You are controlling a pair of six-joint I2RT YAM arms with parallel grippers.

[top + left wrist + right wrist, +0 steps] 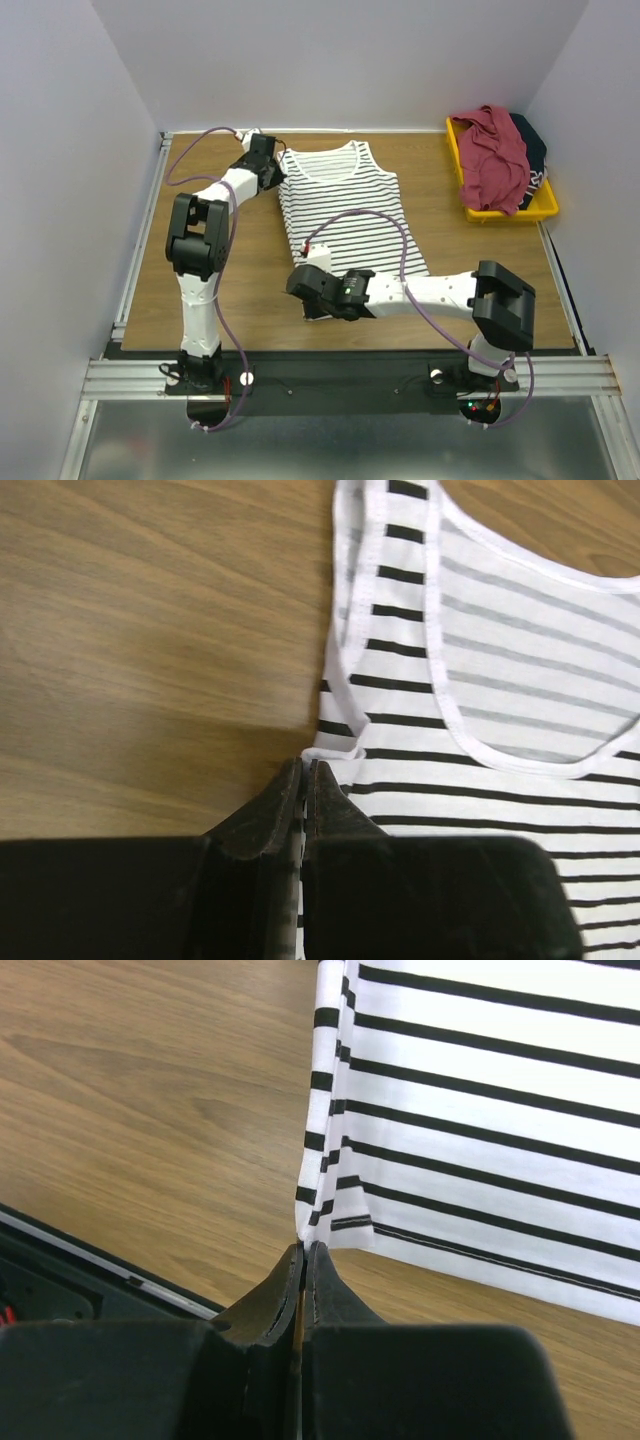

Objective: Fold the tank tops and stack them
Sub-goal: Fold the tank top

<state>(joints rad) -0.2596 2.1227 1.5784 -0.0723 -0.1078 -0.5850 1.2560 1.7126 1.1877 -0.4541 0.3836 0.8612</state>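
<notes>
Striped top [345, 205]: lies flat on the table [480, 240] — in the middle.
Left gripper [303, 775]: pinching the top's strap edge.
Right gripper [303, 1252]: pinching its bottom corner.
Red top [495, 150]: heaped in the yellow bin [505, 214].

Looking like a robotics lab test cell: plain pale panels [330, 60] are boxing in a wood-grain table [250, 290] at 9, 12 and 3 o'clock, and an aluminium extrusion rail [340, 378] is running along 6 o'clock. The left arm [200, 250] and right arm [440, 293] are sitting mounted at that near edge, trailing loose purple cables [370, 211], with status LEDs [478, 407] glowing at 5 o'clock. A yellow bin [500, 213] at 2 o'clock is holding crumpled tops [495, 150], with a striped tank top [350, 200] lying mid-table.
</notes>
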